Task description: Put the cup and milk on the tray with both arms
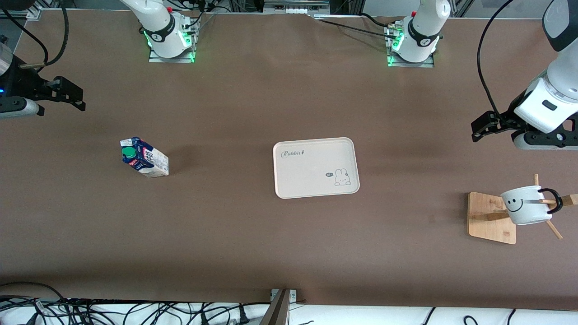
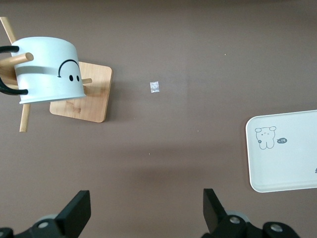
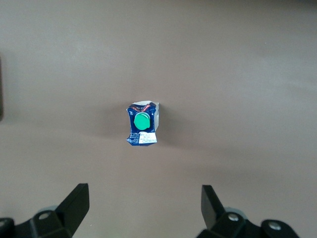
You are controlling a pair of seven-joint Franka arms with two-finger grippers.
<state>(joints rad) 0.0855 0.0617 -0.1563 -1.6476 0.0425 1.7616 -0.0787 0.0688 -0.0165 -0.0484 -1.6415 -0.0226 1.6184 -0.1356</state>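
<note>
The cream tray (image 1: 316,168) with the bunny drawing lies at the table's middle; its corner shows in the left wrist view (image 2: 285,153). The white smiley cup (image 1: 526,205) hangs by its black handle on a wooden stand at the left arm's end; it also shows in the left wrist view (image 2: 47,69). The blue and white milk carton (image 1: 144,157) with a green cap stands at the right arm's end, and in the right wrist view (image 3: 142,124). My left gripper (image 1: 482,127) is open and empty, up over the table by the cup. My right gripper (image 1: 72,95) is open and empty, up over the table by the milk.
The wooden stand's square base (image 1: 490,218) rests under the cup, with pegs sticking out. A small scrap (image 2: 155,87) lies on the brown table between stand and tray. Cables run along the table edge nearest the camera.
</note>
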